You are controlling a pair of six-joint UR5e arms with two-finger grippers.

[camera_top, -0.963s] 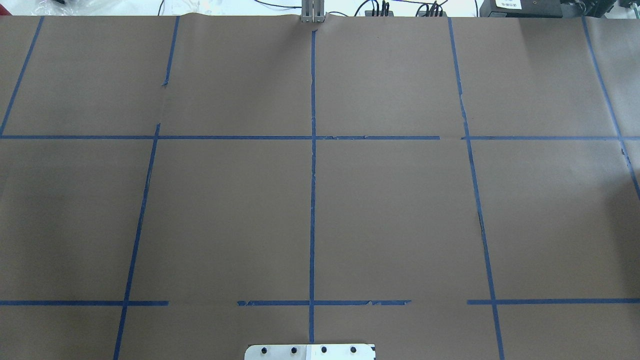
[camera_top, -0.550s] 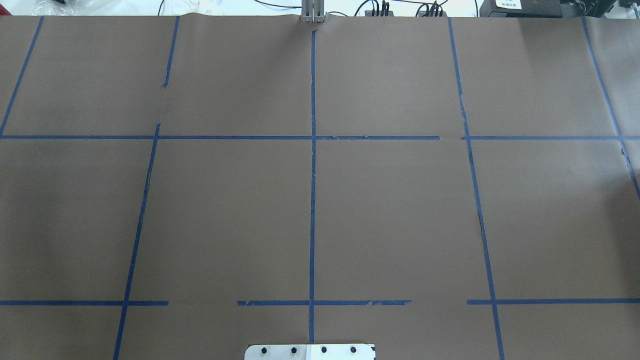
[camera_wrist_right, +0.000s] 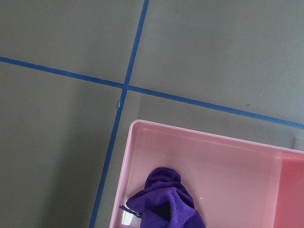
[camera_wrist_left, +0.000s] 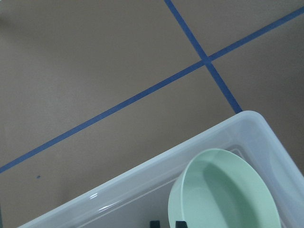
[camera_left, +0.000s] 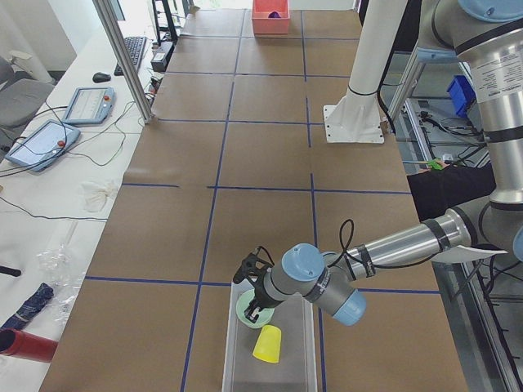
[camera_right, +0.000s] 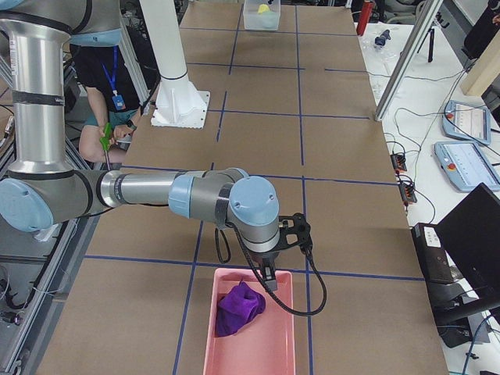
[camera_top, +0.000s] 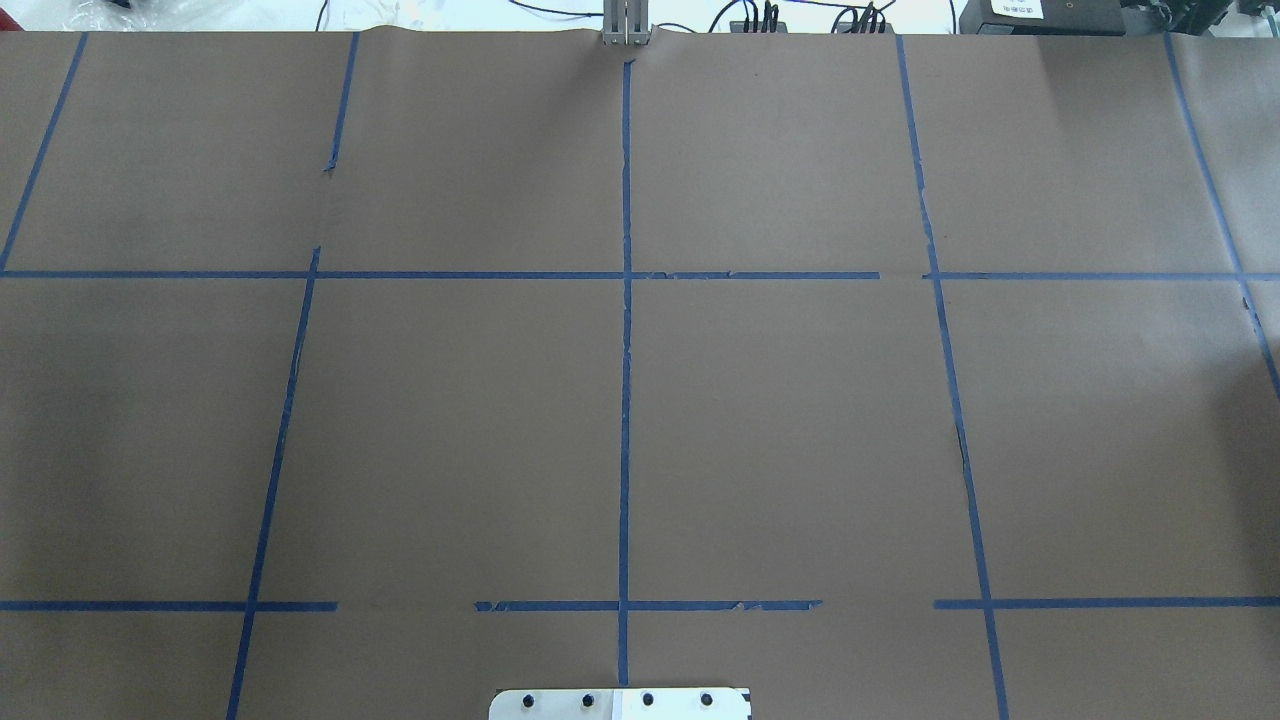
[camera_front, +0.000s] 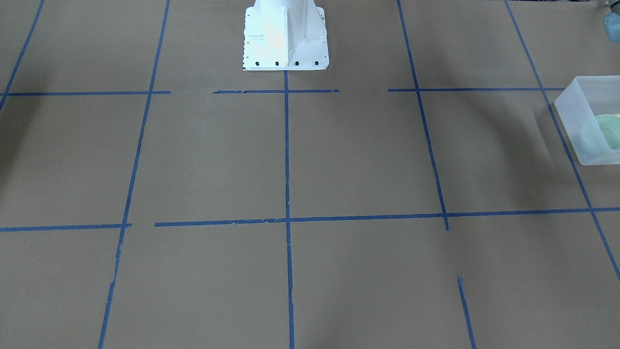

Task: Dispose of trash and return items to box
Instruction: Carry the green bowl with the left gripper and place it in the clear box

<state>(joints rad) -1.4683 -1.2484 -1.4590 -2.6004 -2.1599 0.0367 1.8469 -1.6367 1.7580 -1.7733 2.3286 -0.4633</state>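
Note:
The box is a frosted-white bin (camera_left: 233, 363) at the table's left end; it also shows in the front-facing view (camera_front: 576, 111). A yellow cup (camera_left: 268, 344) lies inside it. The mint-green bowl (camera_wrist_left: 228, 194) is inside the bin's corner, tilted. My left gripper (camera_left: 255, 310) is low over the bin. In the left wrist view its fingertips (camera_wrist_left: 180, 223) stand close together astride the bowl's rim. My right gripper (camera_right: 269, 275) hangs over a pink tray (camera_right: 273, 344). I cannot tell whether it is open or shut.
A purple cloth (camera_wrist_right: 166, 204) lies in the pink tray (camera_wrist_right: 228, 161) at the table's right end. The robot's white base (camera_front: 286, 43) stands at the middle of the near edge. Operator tablets and cables lie beyond the far edge (camera_left: 49, 139).

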